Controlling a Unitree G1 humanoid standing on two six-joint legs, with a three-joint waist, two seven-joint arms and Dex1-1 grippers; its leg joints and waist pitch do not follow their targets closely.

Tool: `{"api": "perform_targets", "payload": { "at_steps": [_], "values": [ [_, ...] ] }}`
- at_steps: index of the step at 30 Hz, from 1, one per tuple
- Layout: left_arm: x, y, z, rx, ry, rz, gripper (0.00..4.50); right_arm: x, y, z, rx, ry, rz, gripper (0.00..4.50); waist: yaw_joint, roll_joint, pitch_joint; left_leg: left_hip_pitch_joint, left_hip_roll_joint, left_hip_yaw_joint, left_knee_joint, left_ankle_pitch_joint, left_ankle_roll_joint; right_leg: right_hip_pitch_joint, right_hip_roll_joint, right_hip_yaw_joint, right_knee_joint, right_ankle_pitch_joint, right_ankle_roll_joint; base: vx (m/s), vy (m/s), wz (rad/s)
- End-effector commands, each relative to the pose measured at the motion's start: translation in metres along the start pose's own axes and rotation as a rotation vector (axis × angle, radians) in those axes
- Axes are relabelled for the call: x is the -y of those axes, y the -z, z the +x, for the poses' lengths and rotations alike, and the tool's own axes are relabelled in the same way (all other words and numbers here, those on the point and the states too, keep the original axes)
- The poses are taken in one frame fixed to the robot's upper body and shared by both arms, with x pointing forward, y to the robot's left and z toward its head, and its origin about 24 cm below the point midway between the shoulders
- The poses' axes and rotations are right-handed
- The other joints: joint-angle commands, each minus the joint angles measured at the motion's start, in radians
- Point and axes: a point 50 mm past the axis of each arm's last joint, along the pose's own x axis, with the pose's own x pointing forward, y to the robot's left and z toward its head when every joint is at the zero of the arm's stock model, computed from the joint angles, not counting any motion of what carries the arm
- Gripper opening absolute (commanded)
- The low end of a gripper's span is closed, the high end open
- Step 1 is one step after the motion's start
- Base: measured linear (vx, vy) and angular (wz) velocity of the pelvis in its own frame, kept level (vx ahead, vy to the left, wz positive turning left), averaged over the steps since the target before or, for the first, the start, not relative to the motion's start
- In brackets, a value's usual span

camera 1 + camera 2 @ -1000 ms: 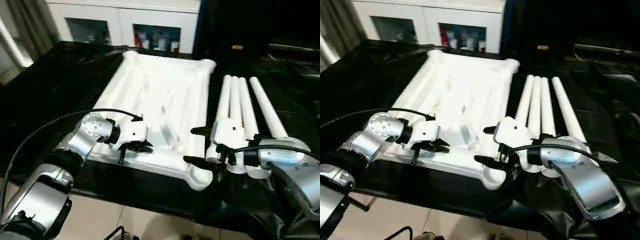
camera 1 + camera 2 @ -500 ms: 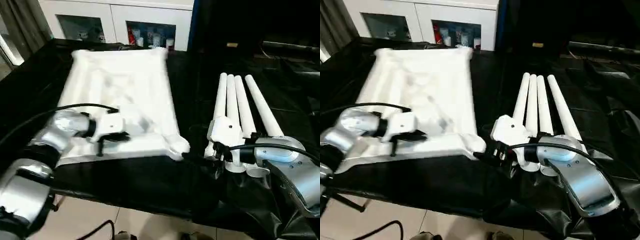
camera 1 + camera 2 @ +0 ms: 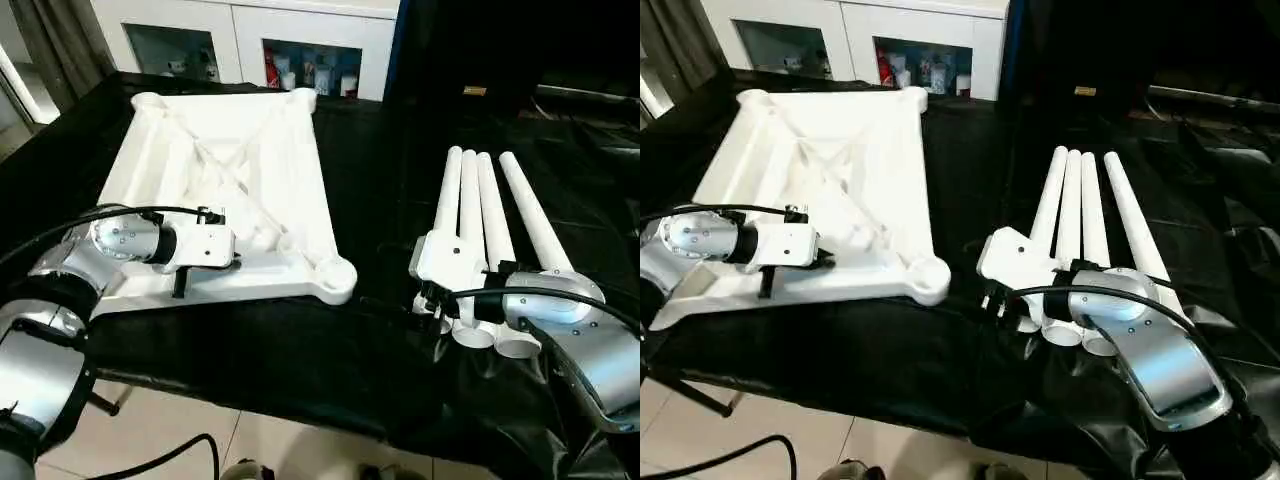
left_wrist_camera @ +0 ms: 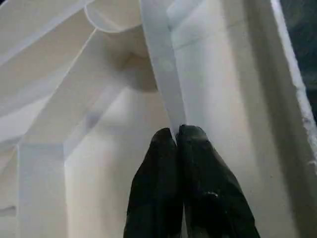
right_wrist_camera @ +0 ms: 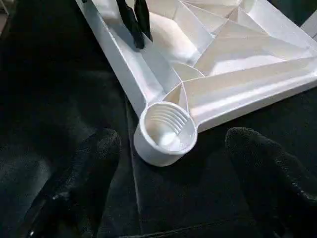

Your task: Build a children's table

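Observation:
The children's table top (image 3: 230, 160) lies upside down on the black cloth, ribbed underside up, at the left of the work surface. My left gripper (image 4: 177, 133) is shut on a thin upright rib (image 4: 161, 64) near the top's front edge. Several white tapered legs (image 3: 480, 220) lie side by side on the right. My right gripper (image 5: 176, 173) stands open at the legs' near ends, with nothing between its fingers. It faces the top's near right corner socket (image 5: 166, 130), a short gap away.
A white cabinet with glass-fronted shelves (image 3: 250, 40) stands behind the table. Black cloth (image 3: 380, 200) covers the whole work surface and shows bare between the top and the legs. The front edge drops to a light floor (image 3: 200, 430).
The table top has swung and slid to the left with my left gripper on it, away from the legs and the right gripper. The right gripper has stayed open by the legs' ends.

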Motion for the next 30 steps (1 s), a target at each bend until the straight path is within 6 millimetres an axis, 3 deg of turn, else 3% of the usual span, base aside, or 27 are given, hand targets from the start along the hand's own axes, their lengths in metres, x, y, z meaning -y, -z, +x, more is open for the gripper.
{"api": "perform_targets", "payload": {
  "at_steps": [1, 6, 9, 13, 17, 18, 22, 25, 27, 30],
  "values": [
    [-0.024, -0.011, -0.015, 0.021, -0.128, 0.089, 0.02, 0.0, 0.001, 0.001, -0.008, 0.002, -0.012, 3.76, 0.005, 0.008, -0.087, 0.018, 0.067, -0.024, -0.073, -0.076, 0.028, 0.064, -0.095, 0.056, -0.039, 0.063, -0.303, 0.0, 0.0, 0.0],
    [-0.025, -0.012, -0.012, 0.02, -0.153, 0.11, 0.02, -0.001, 0.001, 0.003, -0.005, 0.005, -0.014, 3.76, 0.006, 0.008, -0.089, 0.018, 0.066, -0.024, -0.071, -0.074, 0.028, 0.065, -0.094, 0.055, -0.037, 0.087, -0.31, 0.0, 0.0, 0.0],
    [-0.023, -0.011, -0.01, 0.015, -0.151, 0.11, 0.56, 0.0, 0.001, 0.003, -0.004, 0.011, -0.017, 3.76, 0.007, 0.007, -0.09, 0.019, 0.066, -0.024, -0.071, -0.076, 0.029, 0.065, -0.094, 0.055, -0.037, 0.083, -0.31, 0.0, 0.0, 0.0],
    [-0.019, -0.008, -0.008, 0.05, -0.152, 0.024, 0.86, -0.001, 0.002, 0.005, -0.004, 0.014, -0.018, 3.76, 0.01, 0.004, -0.088, 0.019, 0.065, -0.022, -0.071, -0.086, 0.023, 0.064, -0.095, 0.056, -0.038, 0.057, -0.313, 0.0, 0.0, 0.0],
    [-0.021, -0.007, -0.011, 0.077, -0.198, -0.016, 1.03, -0.002, 0.002, 0.006, -0.002, 0.017, -0.018, 3.76, 0.011, 0.003, -0.086, 0.023, 0.065, -0.022, -0.074, -0.137, 0.002, 0.063, -0.096, 0.057, -0.049, -0.06, -0.293, 0.0, 0.0, 0.0],
    [-0.022, -0.004, -0.013, 0.081, -0.219, -0.047, 1.34, -0.002, 0.001, 0.006, 0.001, 0.021, -0.018, 3.76, 0.011, 0.003, -0.086, 0.022, 0.065, -0.022, -0.074, -0.134, -0.002, 0.062, -0.095, 0.058, -0.049, -0.064, -0.288, 0.0, 0.0, 0.0],
    [-0.033, -0.006, -0.022, 0.225, -0.374, -0.236, 1.48, -0.002, 0.0, 0.006, 0.023, 0.053, 0.005, 3.76, 0.013, 0.003, -0.09, 0.021, 0.062, -0.021, -0.072, -0.13, -0.008, 0.062, -0.095, 0.057, -0.049, -0.061, -0.293, 0.0, 0.0, 0.0],
    [-0.036, -0.013, -0.02, 0.371, -0.5, -0.386, 1.85, 0.001, -0.001, 0.007, 0.044, 0.194, 0.054, 3.76, 0.017, 0.004, -0.089, 0.02, 0.066, -0.022, -0.073, -0.133, -0.018, 0.06, -0.099, 0.057, -0.045, -0.074, -0.307, 0.0, 0.0, 0.0],
    [-0.032, -0.017, -0.016, 0.43, -0.533, -0.438, 1.84, 0.004, -0.001, 0.009, 0.049, 0.27, 0.1, 3.76, 0.019, 0.006, -0.092, 0.02, 0.061, -0.02, -0.071, -0.135, -0.017, 0.059, -0.093, 0.056, -0.048, -0.09, -0.298, 0.0, 0.0, 0.0],
    [-0.017, -0.034, -0.008, 0.563, -0.603, -0.574, 1.84, 0.01, 0.005, 0.014, 0.04, 0.506, 0.259, 3.76, 0.014, 0.009, -0.093, 0.018, 0.068, -0.022, -0.074, -0.142, -0.035, 0.057, -0.096, 0.056, -0.041, -0.099, -0.299, 0.0, 0.0, 0.0]
  ]
}}
